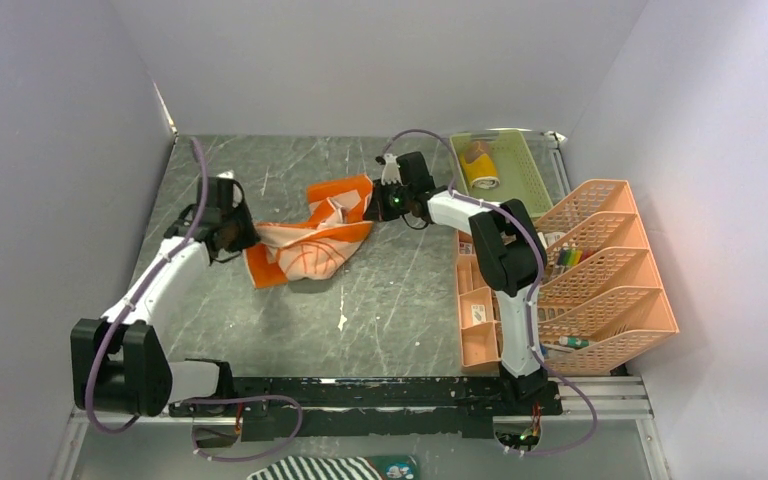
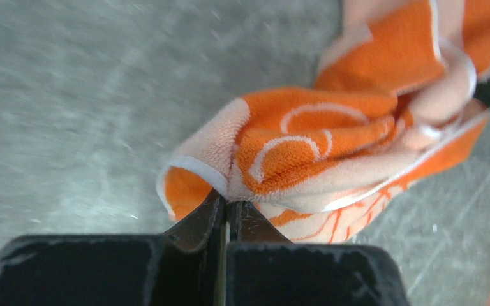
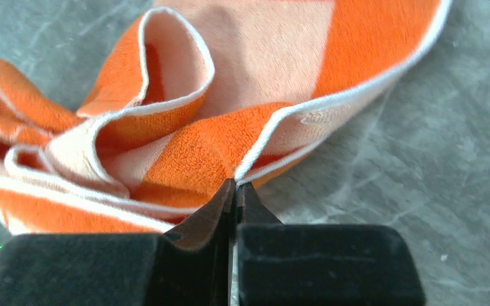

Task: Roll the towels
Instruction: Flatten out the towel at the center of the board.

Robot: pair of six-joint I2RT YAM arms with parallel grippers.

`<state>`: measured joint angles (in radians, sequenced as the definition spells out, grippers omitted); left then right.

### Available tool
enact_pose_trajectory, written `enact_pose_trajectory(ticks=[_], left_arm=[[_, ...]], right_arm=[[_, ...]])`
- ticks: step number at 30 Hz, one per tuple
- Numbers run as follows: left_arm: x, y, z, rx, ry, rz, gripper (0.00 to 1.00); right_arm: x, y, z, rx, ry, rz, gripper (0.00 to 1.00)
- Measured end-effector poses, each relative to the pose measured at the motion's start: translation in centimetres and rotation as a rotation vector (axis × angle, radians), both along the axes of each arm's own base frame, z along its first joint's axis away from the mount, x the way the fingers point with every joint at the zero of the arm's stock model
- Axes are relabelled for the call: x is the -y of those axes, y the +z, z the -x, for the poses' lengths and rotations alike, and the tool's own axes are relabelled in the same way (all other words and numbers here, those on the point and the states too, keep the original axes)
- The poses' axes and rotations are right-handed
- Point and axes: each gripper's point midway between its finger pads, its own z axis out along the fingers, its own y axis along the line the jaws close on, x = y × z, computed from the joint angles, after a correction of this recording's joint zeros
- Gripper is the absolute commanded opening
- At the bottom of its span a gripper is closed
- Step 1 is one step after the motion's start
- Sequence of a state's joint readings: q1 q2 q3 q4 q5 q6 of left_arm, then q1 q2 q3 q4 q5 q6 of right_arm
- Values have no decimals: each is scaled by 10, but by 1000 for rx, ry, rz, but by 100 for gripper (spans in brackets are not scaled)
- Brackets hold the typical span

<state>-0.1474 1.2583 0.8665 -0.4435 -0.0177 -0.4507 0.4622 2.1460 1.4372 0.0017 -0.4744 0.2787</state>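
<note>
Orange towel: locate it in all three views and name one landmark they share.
Top external: orange towel lies crumpled mid-table, held between left hand and right hand.
Left wrist: orange towel fills the centre and right, an edge pinched in the left hand at the bottom.
Right wrist: orange towel spans upper left and centre, its white-piped edge pinched in the right hand.
Shared landmark: the grey scratched table.

Table (image 1: 390, 310) open nearside; towel (image 1: 310, 240) heaped centre; orange racks (image 1: 610, 270), green tray (image 1: 530, 172) block right.
</note>
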Motion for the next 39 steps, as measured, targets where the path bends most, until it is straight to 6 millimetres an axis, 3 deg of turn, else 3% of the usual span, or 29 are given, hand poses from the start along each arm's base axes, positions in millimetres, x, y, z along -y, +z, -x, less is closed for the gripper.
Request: enact_pose_trajectory(ticks=[3, 6, 9, 11, 14, 16, 18, 19, 21, 22, 23, 24, 26, 27, 29, 31, 33, 36, 38, 39], left_arm=[[-36, 21, -21, 3, 82, -7, 7], [-78, 77, -76, 100, 172, 13, 7], [-105, 165, -145, 285, 199, 32, 7], [-111, 220, -174, 411, 191, 46, 7], [-106, 284, -187, 561, 157, 64, 7], [-101, 310, -181, 624, 134, 67, 7], [-98, 313, -165, 652, 127, 61, 7], [-97, 304, -151, 637, 129, 59, 15], [-93, 271, -123, 596, 135, 57, 48], [-93, 245, -104, 556, 149, 51, 55], [-94, 219, -88, 519, 161, 48, 66], [-95, 186, -69, 468, 182, 61, 74], [-89, 117, -34, 341, 201, 97, 78], [-83, 72, -10, 240, 213, 129, 84], [-69, -2, 42, 28, 233, 171, 97], [-64, -14, 61, -33, 237, 177, 100], [-64, 3, 62, 3, 236, 174, 100], [-71, 71, 28, 167, 213, 151, 98], [-79, 113, -8, 250, 183, 126, 93], [-82, 123, -23, 262, 170, 115, 89]], right_arm=[[-7, 16, -6, 17, 17, -21, 0], [-20, 66, -31, 105, 25, -66, 0], [-37, 169, -69, 306, 26, -168, 0], [-36, 250, -87, 466, 13, -241, 0], [-22, 335, -93, 632, -8, -320, 0], [-12, 360, -85, 672, -12, -346, 0], [-4, 354, -69, 647, -9, -346, 0], [-1, 341, -59, 614, -7, -339, 10], [5, 304, -33, 534, -3, -322, 48], [10, 280, -18, 494, -14, -301, 66], [18, 243, 6, 435, -24, -262, 91], [26, 216, 22, 381, -42, -234, 99], [40, 158, 66, 307, -57, -164, 100], [46, 134, 88, 275, -58, -133, 100], [56, 109, 120, 252, -57, -89, 100], [67, 112, 130, 297, -78, -69, 100], [73, 135, 119, 384, -119, -72, 100], [73, 180, 88, 504, -175, -90, 100], [67, 197, 63, 536, -193, -89, 98], [63, 202, 47, 542, -199, -85, 94]])
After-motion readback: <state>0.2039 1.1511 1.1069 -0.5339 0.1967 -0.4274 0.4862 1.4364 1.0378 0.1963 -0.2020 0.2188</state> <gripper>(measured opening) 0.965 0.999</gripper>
